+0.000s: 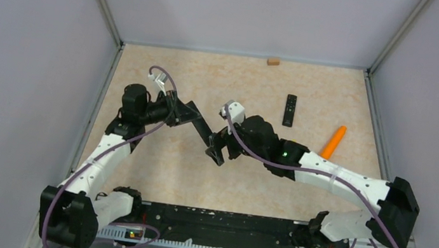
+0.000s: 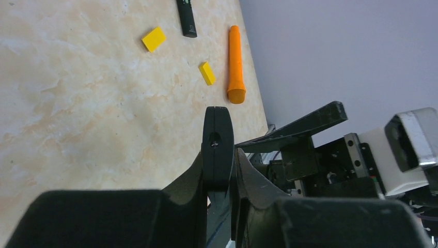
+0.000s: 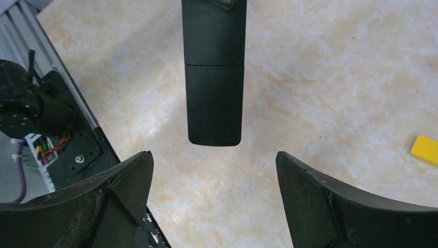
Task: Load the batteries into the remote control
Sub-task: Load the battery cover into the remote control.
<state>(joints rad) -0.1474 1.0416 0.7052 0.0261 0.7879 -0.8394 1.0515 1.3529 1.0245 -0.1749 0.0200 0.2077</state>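
Observation:
My left gripper is shut on a black remote and holds it above the table, tilted toward the middle. In the left wrist view the remote shows edge-on between the closed fingers. My right gripper is open just at the remote's free end. In the right wrist view the remote's back, with the cover seam across it, hangs just beyond the gap between the spread fingers. A second black remote lies at the back right. No batteries are in view.
A long orange cone-shaped stick lies right of the second remote and also shows in the left wrist view. Two yellow blocks lie near it; one shows in the right wrist view. A small tan block sits at the back wall.

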